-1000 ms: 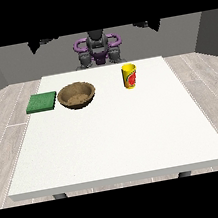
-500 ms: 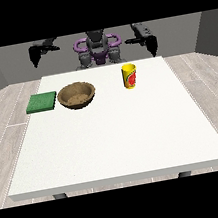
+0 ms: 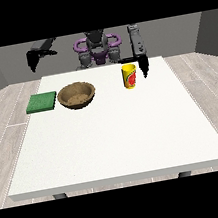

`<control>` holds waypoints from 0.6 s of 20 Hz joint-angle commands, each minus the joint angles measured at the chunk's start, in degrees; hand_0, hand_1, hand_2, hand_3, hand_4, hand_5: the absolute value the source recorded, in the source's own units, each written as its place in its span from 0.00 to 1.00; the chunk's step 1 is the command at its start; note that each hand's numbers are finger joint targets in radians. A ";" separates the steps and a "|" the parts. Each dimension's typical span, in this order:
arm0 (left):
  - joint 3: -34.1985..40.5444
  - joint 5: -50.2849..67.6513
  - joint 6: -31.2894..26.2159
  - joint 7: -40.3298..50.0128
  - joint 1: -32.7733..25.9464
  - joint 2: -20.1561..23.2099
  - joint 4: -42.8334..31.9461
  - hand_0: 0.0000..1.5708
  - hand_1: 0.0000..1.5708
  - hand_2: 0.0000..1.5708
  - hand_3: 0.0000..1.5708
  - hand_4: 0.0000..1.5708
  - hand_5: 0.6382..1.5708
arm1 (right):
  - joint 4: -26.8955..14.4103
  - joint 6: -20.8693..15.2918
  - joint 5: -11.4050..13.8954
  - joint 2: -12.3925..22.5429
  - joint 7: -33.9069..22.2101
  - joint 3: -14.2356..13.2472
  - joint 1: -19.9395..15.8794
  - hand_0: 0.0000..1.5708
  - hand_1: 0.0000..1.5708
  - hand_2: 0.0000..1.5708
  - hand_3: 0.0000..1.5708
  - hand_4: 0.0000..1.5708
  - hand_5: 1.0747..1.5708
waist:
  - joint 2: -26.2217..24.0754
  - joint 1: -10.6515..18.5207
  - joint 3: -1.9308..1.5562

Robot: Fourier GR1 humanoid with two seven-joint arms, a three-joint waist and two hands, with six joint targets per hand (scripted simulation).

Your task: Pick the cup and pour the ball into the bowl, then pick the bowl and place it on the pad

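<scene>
One finger pointing down and one sideways to the left, the hand at the view's right (image 3: 144, 67) hangs just beside the upright yellow cup (image 3: 129, 76) on the white counter (image 3: 115, 135), with the brown bowl (image 3: 76, 95) farther left beside the green pad (image 3: 42, 102), while the other hand (image 3: 32, 60), one finger pointing down and one sideways to the right, hovers off the counter's far left corner.

room and obstacles on the table

the cup (image 3: 129, 76), bowl (image 3: 76, 95) and pad (image 3: 42, 102) stand in a row near the far edge. open gaps lie between cup and bowl; bowl and pad sit close. the hand at the view's right (image 3: 143, 64) hangs just beside the cup. the table's (image 3: 116, 140) near half lies bare.
</scene>
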State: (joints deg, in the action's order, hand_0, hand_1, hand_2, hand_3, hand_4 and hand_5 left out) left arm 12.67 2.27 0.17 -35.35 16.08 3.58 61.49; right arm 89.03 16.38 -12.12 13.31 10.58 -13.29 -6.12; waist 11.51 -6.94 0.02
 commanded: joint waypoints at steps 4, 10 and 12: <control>2.79 -0.07 1.19 -10.02 7.23 1.86 -14.35 0.00 0.00 0.00 0.00 0.00 0.94 | -2.47 -0.55 2.16 -1.93 4.97 0.75 -0.63 0.00 0.00 0.00 0.00 0.00 1.00 | 3.60 -0.89 0.01; 4.45 0.97 0.94 -14.93 11.68 2.71 -23.84 0.00 0.00 0.00 0.00 0.00 0.95 | -2.57 2.28 -0.57 2.35 1.99 -1.38 -4.86 0.00 0.00 0.00 0.00 0.00 1.00 | 6.32 -1.99 0.04; 4.92 0.92 1.26 -15.00 14.23 4.64 -25.22 0.00 0.00 0.00 0.00 0.00 0.95 | -4.23 0.75 0.52 0.77 2.73 -0.86 -4.88 0.00 0.00 0.00 0.00 0.00 1.00 | 6.11 -0.97 0.02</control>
State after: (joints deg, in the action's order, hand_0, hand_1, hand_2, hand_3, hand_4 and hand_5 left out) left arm 15.78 2.18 2.31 -47.82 26.21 5.67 40.79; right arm 85.09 17.94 -11.72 14.23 13.73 -14.20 -8.80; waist 15.17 -8.06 0.04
